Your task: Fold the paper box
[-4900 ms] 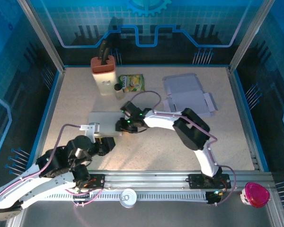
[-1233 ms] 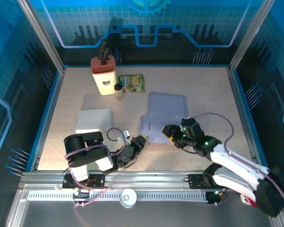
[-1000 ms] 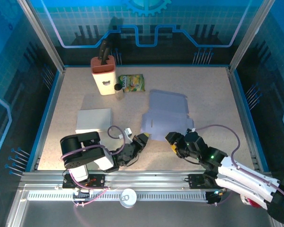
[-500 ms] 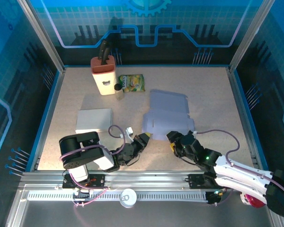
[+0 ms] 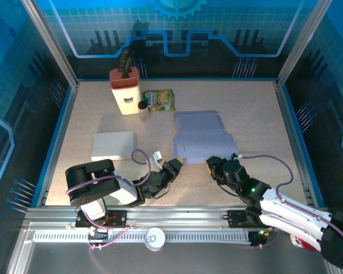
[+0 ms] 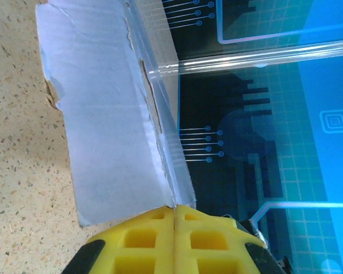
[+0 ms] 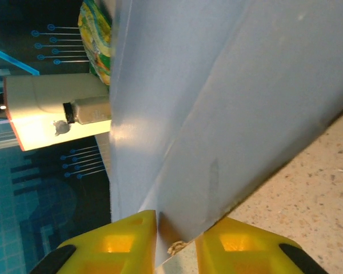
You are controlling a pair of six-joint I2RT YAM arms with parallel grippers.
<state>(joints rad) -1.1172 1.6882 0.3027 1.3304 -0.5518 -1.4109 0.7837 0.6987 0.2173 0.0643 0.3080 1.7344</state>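
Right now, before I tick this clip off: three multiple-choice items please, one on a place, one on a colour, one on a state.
1. Where does the snack packet lie? A. beside the knife block B. under the paper box C. on the near rail
2. What colour are the jaws' pads? A. red B. yellow C. white
3. How does the left gripper stand? A. wide open B. shut on the packet C. shut on the paper box's corner
A, it sits just right of the block; B, both wrist views show yellow; C, its jaws meet on the sheet's corner.
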